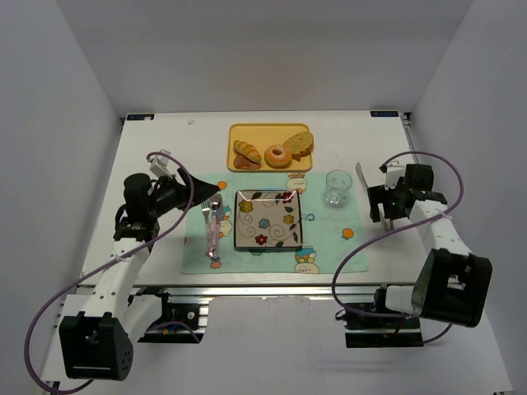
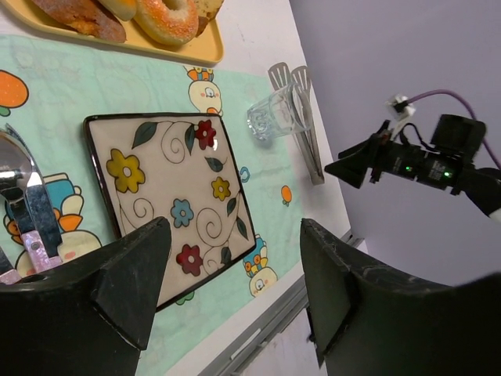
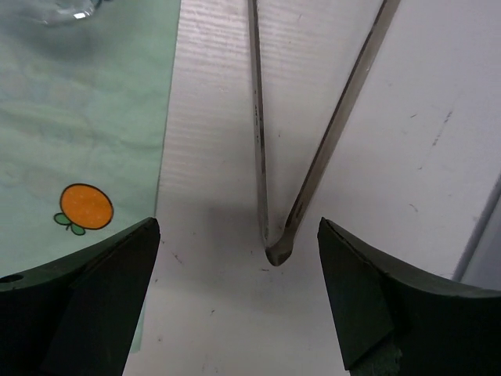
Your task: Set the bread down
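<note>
You have nothing placed yet: the ridged golden-yellow croissant (image 1: 246, 152) lies on the yellow plastic tray (image 1: 235, 132); left jaws and right jaws stand apart, empty

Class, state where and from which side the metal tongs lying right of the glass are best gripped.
Grip the tongs from straight above, across both arms just beyond their joined end: they lie flat, and the arms splay wider farther along.

Bread: elongated golden-yellow croissant (image 1: 247, 151), ridged segments, browner ends. Lies flat, diag., on L end of yellow rectangular plastic tray (image 1: 257, 132), just beside golden-brown ring donut (image 1: 277, 156). Free, nothing gripping it.
</note>
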Motion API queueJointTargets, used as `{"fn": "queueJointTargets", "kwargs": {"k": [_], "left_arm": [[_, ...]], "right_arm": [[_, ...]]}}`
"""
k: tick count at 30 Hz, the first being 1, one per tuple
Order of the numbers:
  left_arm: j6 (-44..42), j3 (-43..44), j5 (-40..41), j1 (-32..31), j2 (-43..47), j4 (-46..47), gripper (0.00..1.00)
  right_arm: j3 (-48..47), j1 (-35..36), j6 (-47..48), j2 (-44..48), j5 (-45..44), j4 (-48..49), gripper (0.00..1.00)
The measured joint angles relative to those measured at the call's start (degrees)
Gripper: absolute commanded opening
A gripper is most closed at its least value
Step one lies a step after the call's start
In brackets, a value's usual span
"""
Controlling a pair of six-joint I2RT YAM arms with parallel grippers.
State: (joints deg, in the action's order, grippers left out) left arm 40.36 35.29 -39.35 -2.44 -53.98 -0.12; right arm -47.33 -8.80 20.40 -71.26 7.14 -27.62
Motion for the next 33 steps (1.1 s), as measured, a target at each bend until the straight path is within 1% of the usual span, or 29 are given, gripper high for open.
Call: {"fn": "queueJointTargets", "kwargs": {"k": [6, 13, 24, 33], "left_arm": [[-0.7, 0.1, 0.7, 0.0, 0.3, -2.1, 0.78], [-0.9, 0.3, 1.9, 0.0, 0.3, -3.3, 0.78], [0.4, 0.9, 2.8, 0.0, -1.2, -2.5, 0.78], [0.9, 1.4, 2.9, 0.0, -2.4, -1.8, 0.78]], "right_arm": [[0.8, -0.5, 3.5, -8.5, -1.1, 3.5, 0.85], [-4.6, -3.7, 4.5, -16.3, -0.9, 6.2, 0.84], [-7.0, -4.3, 6.0, -22.8, 2.9, 8.1, 0.81], [-7.2, -4.3, 6.5, -23.7, 3.5, 9.7, 0.78]]}}
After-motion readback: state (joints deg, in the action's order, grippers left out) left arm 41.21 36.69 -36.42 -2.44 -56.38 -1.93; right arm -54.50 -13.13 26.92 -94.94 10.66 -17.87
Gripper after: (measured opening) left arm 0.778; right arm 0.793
